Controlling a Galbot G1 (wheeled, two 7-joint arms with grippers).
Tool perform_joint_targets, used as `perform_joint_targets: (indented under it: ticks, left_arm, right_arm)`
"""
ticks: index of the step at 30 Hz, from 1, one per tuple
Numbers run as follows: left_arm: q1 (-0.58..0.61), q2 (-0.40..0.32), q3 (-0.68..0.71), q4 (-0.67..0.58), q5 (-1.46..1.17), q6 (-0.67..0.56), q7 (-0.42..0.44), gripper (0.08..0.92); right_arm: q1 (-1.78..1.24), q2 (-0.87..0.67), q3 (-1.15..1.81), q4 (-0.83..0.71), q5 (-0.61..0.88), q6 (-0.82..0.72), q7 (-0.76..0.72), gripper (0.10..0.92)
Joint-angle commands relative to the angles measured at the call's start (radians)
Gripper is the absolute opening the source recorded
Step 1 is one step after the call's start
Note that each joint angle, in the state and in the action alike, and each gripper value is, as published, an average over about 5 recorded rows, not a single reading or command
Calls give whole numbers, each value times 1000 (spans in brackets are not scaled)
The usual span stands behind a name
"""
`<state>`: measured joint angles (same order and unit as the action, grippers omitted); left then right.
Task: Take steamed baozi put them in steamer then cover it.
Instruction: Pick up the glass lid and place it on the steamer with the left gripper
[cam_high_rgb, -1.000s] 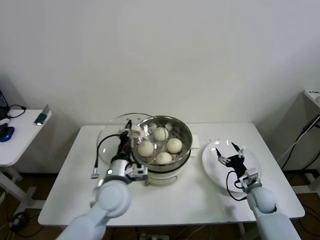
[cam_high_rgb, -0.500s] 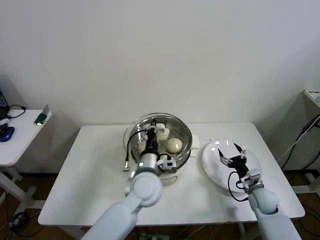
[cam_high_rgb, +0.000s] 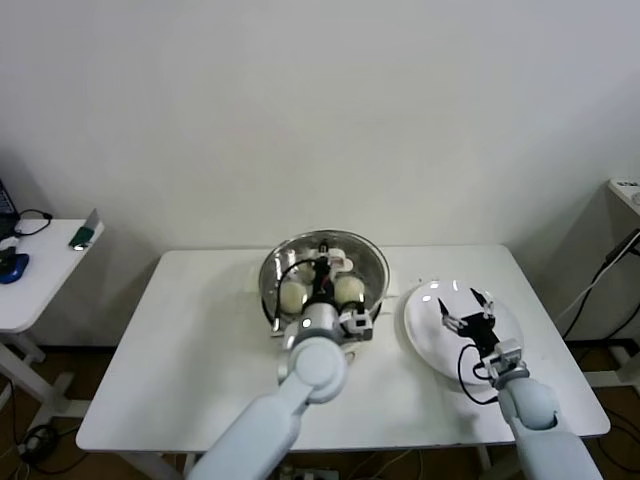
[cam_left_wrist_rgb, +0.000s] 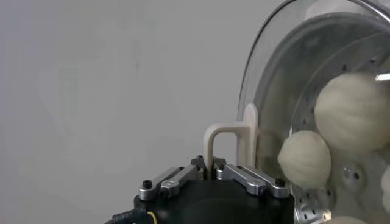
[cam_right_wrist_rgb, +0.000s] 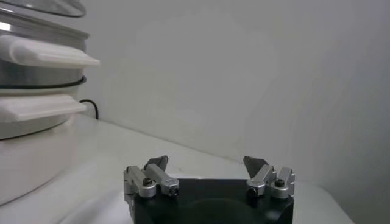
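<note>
The left gripper (cam_left_wrist_rgb: 210, 172) is pinching the cream handle (cam_left_wrist_rgb: 230, 141) of a glass lid (cam_high_rgb: 322, 268), holding it over the steamer (cam_high_rgb: 372, 293) at mid-table, steamed baozi (cam_left_wrist_rgb: 304, 158) inside. The right gripper (cam_high_rgb: 468, 309), jaws spread wide, is hovering over the white plate (cam_high_rgb: 425, 340) to the right.

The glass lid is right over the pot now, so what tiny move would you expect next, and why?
Probably a short lowering of the left gripper, shut on the glass lid by its handle, until it seats on the steamer. The baozi are already inside, and the right gripper waits open over the white plate.
</note>
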<state>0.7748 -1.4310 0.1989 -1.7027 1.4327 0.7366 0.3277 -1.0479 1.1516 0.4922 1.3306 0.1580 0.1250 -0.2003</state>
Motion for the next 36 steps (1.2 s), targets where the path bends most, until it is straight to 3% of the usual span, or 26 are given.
perform_joint_targets:
  ticks: [1, 36]
  left_arm:
    - [-23, -34, -1, 66, 19, 45, -8, 150]
    - [-14, -27, -10, 100, 14, 49, -55, 150]
  right_arm:
    - [2, -1, 0, -1, -6, 4, -1, 823]
    - [3, -2, 10, -12, -15, 12, -7, 823]
